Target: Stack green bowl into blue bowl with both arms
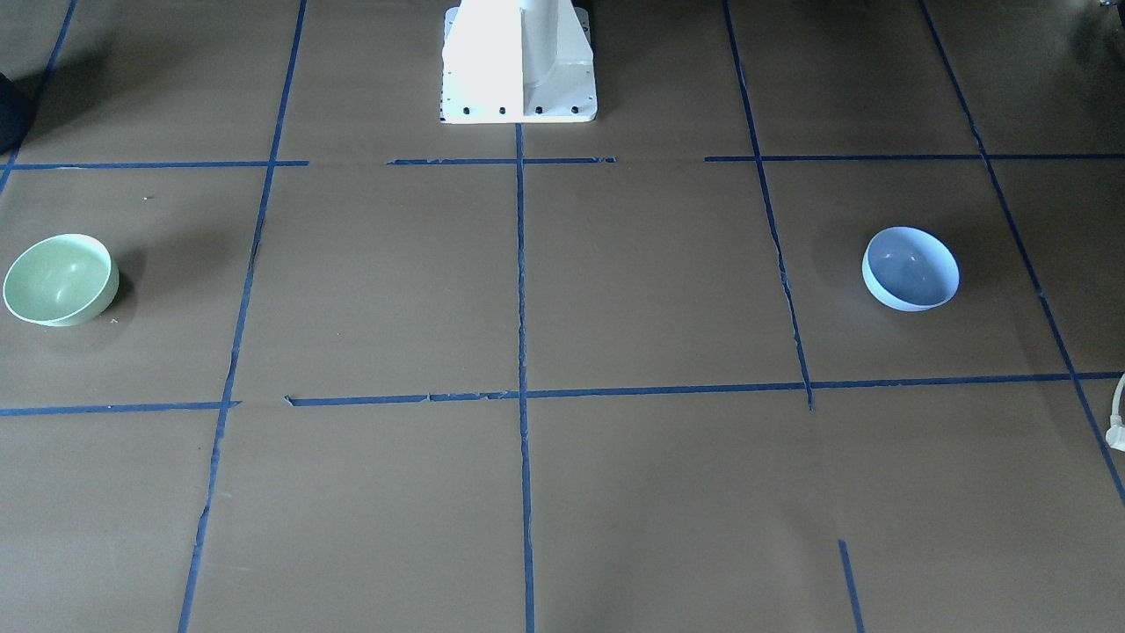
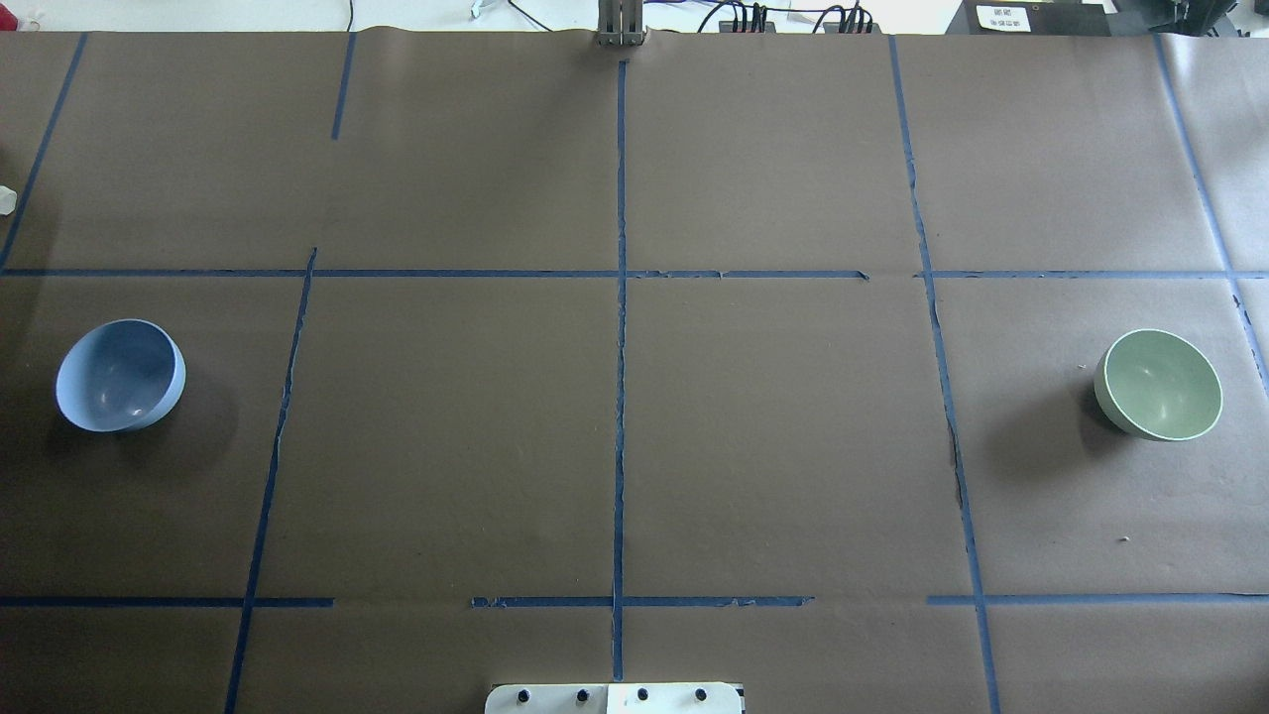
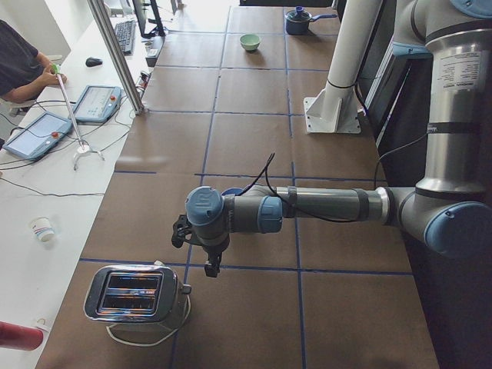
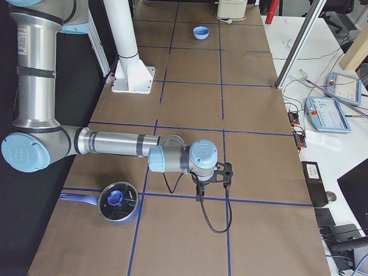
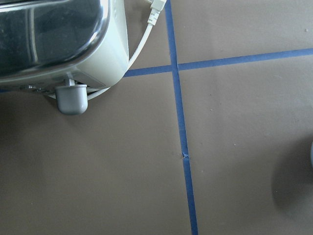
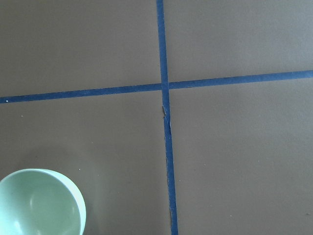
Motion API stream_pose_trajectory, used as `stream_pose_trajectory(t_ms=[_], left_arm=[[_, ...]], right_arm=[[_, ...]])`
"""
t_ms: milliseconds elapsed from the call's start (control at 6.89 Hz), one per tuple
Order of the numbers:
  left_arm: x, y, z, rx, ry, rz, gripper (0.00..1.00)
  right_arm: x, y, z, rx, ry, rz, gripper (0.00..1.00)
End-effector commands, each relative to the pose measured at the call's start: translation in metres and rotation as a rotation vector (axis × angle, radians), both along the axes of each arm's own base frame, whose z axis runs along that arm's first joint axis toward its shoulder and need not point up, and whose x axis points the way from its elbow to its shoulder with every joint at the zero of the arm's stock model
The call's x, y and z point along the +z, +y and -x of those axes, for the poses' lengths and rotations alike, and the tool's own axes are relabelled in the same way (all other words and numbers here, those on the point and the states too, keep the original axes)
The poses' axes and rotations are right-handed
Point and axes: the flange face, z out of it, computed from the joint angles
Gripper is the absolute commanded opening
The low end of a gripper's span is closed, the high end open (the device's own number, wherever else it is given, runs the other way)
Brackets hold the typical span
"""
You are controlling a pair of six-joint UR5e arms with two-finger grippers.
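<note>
At opposite table [image 2: 773, 446] ends, right end effector [image 4: 199, 194] should rim-pinch green bowl [image 2: 1158, 385], left end effector [image 3: 209, 267] blue bowl [image 2: 120, 375]; grip states: both open.

Held the left arm [image 3: 323, 204] in an L: upper link upright, elbow bent square, forearm laid out dead level. Pointed the left gripper [image 3: 208, 265] straight down off the wrist at the far end. Matched it with the right arm [image 4: 115, 142]: upper link upright, elbow square, forearm level, right gripper [image 4: 199, 194] aimed down as well. Kept both grippers open.
</note>
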Motion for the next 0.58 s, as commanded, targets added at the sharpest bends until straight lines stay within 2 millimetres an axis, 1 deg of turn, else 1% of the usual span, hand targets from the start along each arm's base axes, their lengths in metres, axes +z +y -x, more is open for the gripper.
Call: stream_pose_trajectory(t_ms=[0,145,290,435], left_arm=[[-0.004,-0.004,-0.029,0.058,0.006,-0.009,1.0],[-0.013,-0.008,-0.048,0.033,0.02,0.018,1.0],[-0.027,-0.01,-0.084,-0.018,0.086,0.034,1.0],[-0.031,0.0,-0.125,-0.07,0.121,0.046,1.0]], right_arm=[[-0.003,-0.002,0.0,0.001,0.001,-0.005,1.0],[-0.005,-0.002,0.0,0.001,0.001,-0.01,1.0],[-0.007,-0.003,0.0,0.001,0.001,-0.015,1.0],[-0.012,-0.002,0.0,0.0,0.0,-0.025,1.0]])
